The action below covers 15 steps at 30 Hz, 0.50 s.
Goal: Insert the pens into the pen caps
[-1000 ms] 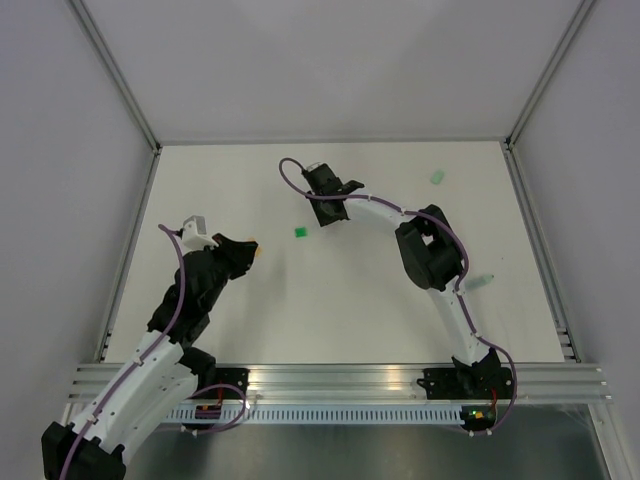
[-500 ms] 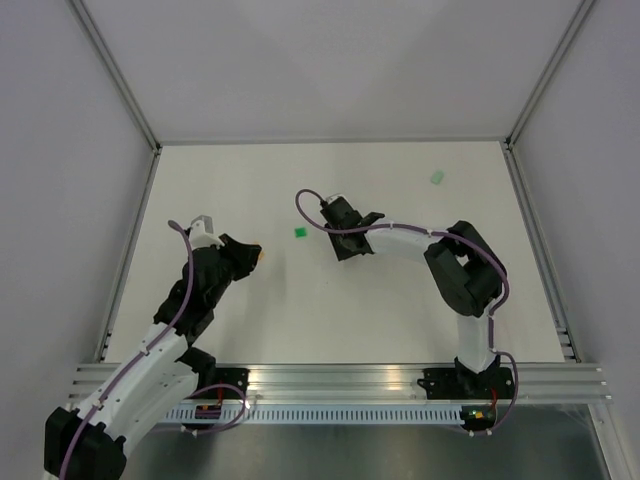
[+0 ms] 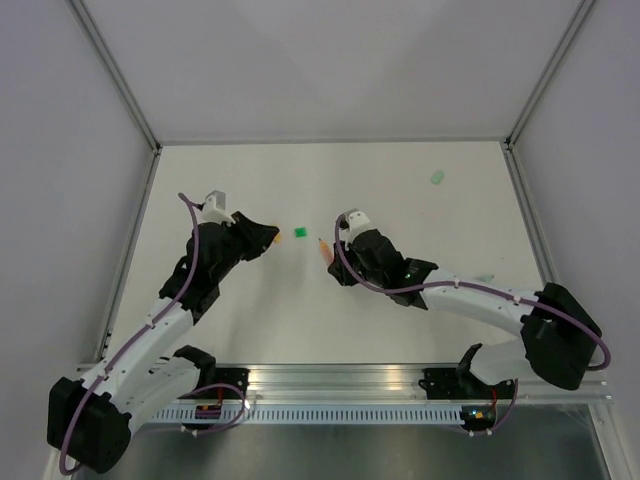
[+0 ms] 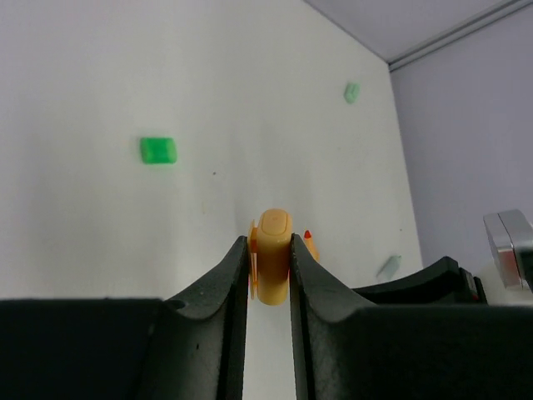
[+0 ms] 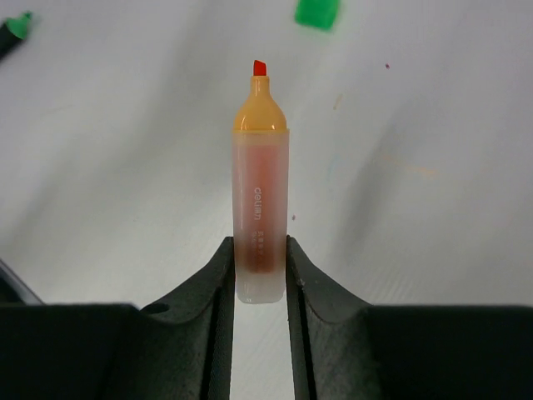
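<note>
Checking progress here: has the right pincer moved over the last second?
Yes. The right pincer, holding the orange pen, came from beyond the green cap to its near right side.

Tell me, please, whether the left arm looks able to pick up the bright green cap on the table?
Probably not yet: the bright green cap lies close to the left gripper with nothing between them, but that gripper is already shut on the orange cap.
</note>
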Available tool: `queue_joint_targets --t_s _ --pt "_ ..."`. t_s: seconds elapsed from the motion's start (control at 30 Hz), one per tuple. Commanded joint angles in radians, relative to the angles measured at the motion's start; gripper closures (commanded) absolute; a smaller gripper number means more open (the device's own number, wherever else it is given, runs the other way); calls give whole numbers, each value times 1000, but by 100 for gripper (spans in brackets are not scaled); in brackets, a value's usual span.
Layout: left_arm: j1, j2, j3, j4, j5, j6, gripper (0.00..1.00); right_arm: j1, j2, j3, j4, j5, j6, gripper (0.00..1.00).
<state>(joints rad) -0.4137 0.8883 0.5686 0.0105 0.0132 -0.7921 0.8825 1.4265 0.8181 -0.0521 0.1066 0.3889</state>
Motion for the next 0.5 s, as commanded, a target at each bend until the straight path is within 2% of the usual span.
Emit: queue_joint_targets --t_s 0.0,0.13,0.3,0.47 --pt "-4 18 80 94 60 -59 98 26 -103 -52 202 -28 28 100" --pt "-23 54 134 124 54 -50 98 39 -208 -121 296 -45 33 100" --pt "-69 87 160 180 31 -41 98 45 -259 -148 330 -35 31 100" --pt "-218 127 217 158 -112 -7 98 55 -268 -149 325 -15 27 100"
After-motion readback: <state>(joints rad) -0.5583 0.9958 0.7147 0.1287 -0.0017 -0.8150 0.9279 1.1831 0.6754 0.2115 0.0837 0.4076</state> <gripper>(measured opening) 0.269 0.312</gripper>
